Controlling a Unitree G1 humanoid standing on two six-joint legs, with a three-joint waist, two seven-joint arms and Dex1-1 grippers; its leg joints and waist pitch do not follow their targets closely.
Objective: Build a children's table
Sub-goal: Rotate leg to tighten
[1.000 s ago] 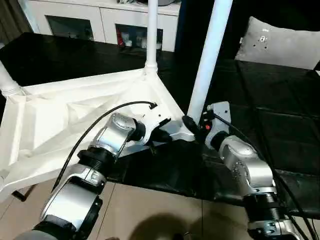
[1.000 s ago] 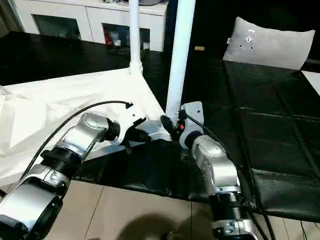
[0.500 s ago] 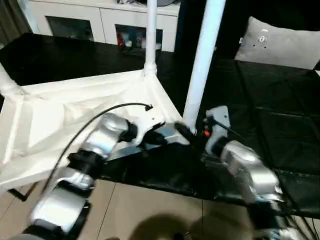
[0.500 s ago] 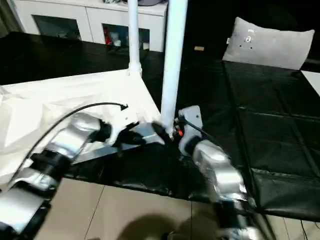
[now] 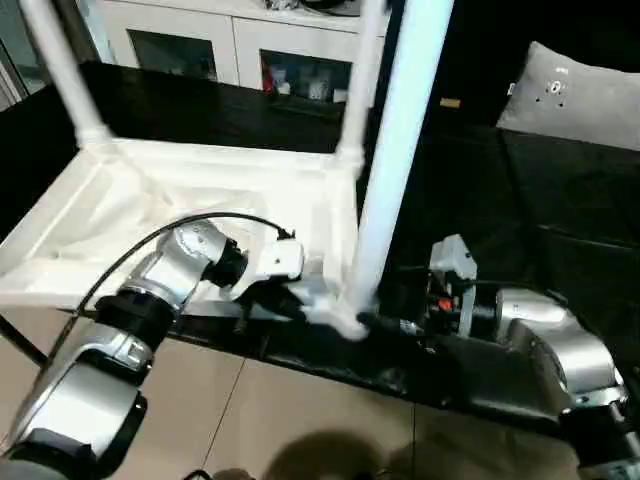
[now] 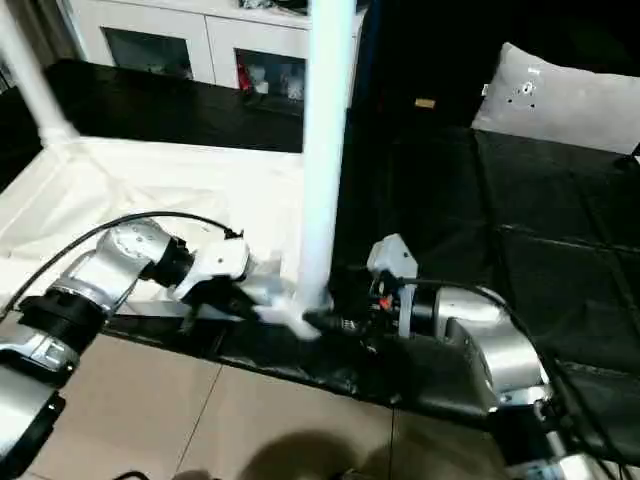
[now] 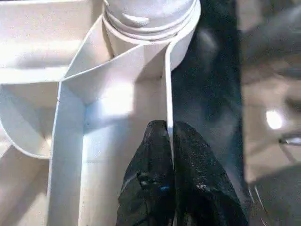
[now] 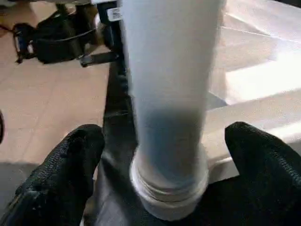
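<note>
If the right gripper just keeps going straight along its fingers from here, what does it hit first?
Most likely the base of the near leg. The right gripper is open with a finger on each side of that leg, just above its corner socket, so the leg would meet the palm. Depth is hard to judge.

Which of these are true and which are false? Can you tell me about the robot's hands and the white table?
1. The table top lies upside down with legs standing up. True.
2. The left gripper pinches the table top's thin edge wall. True.
3. The right gripper squeezes the near leg tightly. False: its fingers stand wide apart on either side of that leg.
4. The pillow sits on the table top. False: it lies apart, on the black surface behind.
</note>
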